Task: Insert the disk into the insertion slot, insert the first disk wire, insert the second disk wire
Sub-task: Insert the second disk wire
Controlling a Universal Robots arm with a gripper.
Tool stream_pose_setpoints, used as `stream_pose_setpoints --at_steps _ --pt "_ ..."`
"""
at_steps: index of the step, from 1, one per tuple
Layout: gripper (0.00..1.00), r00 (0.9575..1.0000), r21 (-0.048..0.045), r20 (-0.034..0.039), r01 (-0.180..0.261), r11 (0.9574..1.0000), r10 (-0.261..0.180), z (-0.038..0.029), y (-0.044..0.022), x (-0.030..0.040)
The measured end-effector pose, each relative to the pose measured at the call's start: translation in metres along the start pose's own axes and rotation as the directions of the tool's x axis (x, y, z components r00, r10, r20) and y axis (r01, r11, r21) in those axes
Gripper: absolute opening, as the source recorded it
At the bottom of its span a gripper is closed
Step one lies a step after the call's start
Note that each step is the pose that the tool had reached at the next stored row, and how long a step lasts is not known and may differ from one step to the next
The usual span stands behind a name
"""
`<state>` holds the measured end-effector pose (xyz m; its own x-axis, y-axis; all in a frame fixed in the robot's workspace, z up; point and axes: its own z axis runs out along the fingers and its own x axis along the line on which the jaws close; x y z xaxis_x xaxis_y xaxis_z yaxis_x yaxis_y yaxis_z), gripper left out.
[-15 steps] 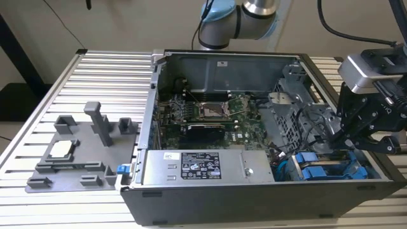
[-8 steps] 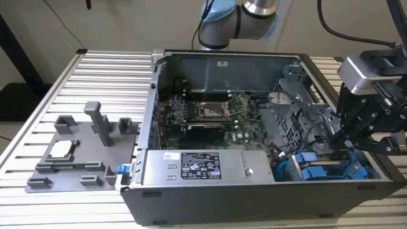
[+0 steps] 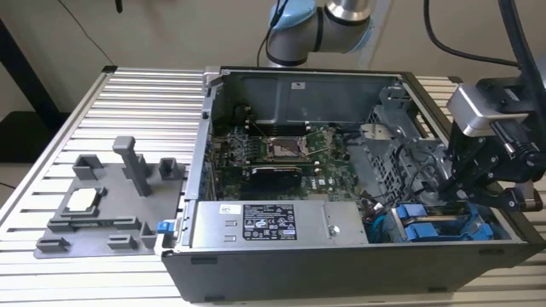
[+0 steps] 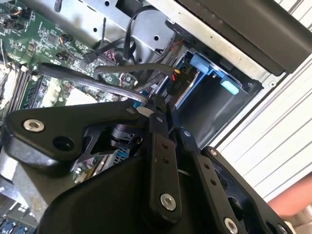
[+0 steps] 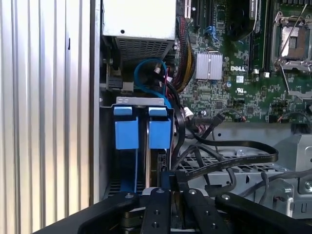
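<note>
Two blue-fronted carriers [image 5: 160, 132] sit side by side in the grey sheet-metal drive cage, in the insertion slot [image 5: 139, 101] bays. The disk is one of them, and I cannot tell which. In the exterior view they show at the case's near right corner [image 3: 420, 229]. My gripper [image 3: 467, 187] hangs just above that corner. Its black fingers [image 5: 168, 179] are drawn together on the end of a dark flat disk wire [image 5: 234, 162]. In the second wrist view the fingertips [image 4: 159, 106] pinch this wire [image 4: 112, 87] close to the cage.
The open computer case [image 3: 341, 268] lies on a ribbed aluminium table. A silver power-supply box [image 3: 265, 225] sits beside the drive cage, the green motherboard [image 3: 282, 150] behind it. Loose black cables [image 5: 195, 131] crowd the cage. A grey fixture plate [image 3: 102, 211] lies at the exterior view's left.
</note>
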<state>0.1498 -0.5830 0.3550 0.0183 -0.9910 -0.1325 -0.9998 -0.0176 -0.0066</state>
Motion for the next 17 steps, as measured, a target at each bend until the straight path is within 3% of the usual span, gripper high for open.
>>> stream_pose_setpoints --at_steps 17 --pt "0.16 0.9998 0.0059 0.0001 -0.021 0.9998 0.021 0.0118 -0.0025 0.0055"
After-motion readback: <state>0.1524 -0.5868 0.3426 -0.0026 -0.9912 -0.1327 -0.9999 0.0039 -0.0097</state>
